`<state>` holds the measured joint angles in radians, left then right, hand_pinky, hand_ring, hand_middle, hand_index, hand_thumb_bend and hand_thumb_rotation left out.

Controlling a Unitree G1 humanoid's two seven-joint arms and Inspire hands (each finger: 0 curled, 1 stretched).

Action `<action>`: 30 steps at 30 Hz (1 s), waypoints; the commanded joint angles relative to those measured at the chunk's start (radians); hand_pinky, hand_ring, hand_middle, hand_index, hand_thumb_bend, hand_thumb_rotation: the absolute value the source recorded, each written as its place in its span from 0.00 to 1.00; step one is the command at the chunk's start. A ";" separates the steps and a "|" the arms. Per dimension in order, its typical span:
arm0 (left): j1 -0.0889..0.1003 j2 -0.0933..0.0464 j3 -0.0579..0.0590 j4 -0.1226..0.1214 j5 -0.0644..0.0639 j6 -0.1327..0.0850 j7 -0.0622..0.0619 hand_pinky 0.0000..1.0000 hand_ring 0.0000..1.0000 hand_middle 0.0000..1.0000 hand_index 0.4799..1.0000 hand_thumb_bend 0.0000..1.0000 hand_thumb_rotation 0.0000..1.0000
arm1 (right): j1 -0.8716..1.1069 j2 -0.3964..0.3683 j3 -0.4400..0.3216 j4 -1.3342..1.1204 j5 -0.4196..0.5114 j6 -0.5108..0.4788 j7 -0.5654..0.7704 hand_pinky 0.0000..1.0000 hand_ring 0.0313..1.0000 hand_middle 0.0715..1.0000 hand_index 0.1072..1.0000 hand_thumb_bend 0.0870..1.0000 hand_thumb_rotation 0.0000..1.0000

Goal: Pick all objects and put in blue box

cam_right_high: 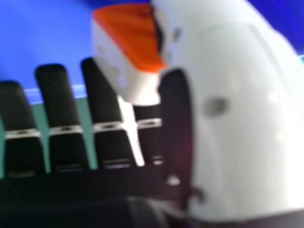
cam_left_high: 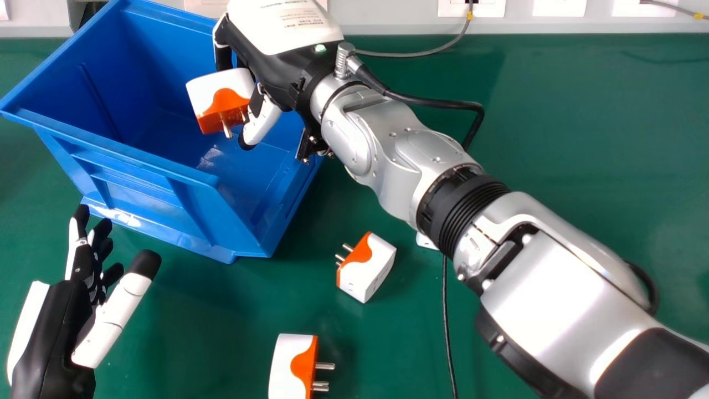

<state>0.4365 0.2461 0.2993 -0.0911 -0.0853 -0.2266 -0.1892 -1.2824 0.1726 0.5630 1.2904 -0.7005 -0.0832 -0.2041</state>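
Observation:
My right hand is over the blue box in the head view, its thumb and fingers closed round a white and orange plug adapter with metal pins. In the right hand view, the adapter sits between the fingers and thumb of my right hand. A second adapter lies on the green table to the right of the box, and a third adapter is at the near edge of the view. My left hand stays at the lower left, fingers relaxed and holding nothing.
The green table extends to the right. A black cable runs down beside the second adapter, and a grey cable lies near the wall sockets at the back. My right forearm crosses above the table.

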 commanded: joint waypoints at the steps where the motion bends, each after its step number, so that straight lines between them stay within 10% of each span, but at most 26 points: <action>1: 0.006 -0.007 -0.002 -0.037 -0.007 0.009 0.004 0.94 1.00 1.00 1.00 0.92 0.77 | -0.013 0.046 -0.018 -0.008 0.028 -0.020 0.006 0.37 0.44 0.45 0.43 0.45 0.00; 8: 0.010 -0.016 -0.007 -0.051 -0.006 0.018 0.004 0.94 1.00 1.00 1.00 0.93 0.76 | -0.003 0.033 0.011 -0.004 0.008 -0.032 -0.002 0.55 0.65 0.69 0.67 0.49 0.09; 13: 0.011 -0.011 -0.009 -0.051 -0.001 0.010 0.003 0.93 1.00 1.00 1.00 0.93 0.75 | 0.004 0.029 0.035 -0.003 -0.007 -0.023 -0.011 0.73 0.85 0.87 0.87 0.54 0.33; 24: 0.015 -0.012 -0.015 -0.055 0.024 -0.001 0.011 0.92 1.00 1.00 1.00 0.93 0.75 | 0.013 0.022 0.082 -0.002 -0.048 -0.005 -0.035 0.90 0.98 0.98 0.98 0.58 0.59; 30: 0.003 -0.009 -0.014 -0.040 0.016 0.002 0.008 0.91 1.00 1.00 1.00 0.93 0.75 | 0.023 0.020 0.086 -0.002 -0.055 -0.001 -0.047 0.93 1.00 1.00 1.00 0.59 0.62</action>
<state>0.4452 0.2382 0.2823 -0.1205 -0.0705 -0.2084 -0.1875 -1.2592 0.1712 0.6449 1.2939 -0.7503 -0.0931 -0.2251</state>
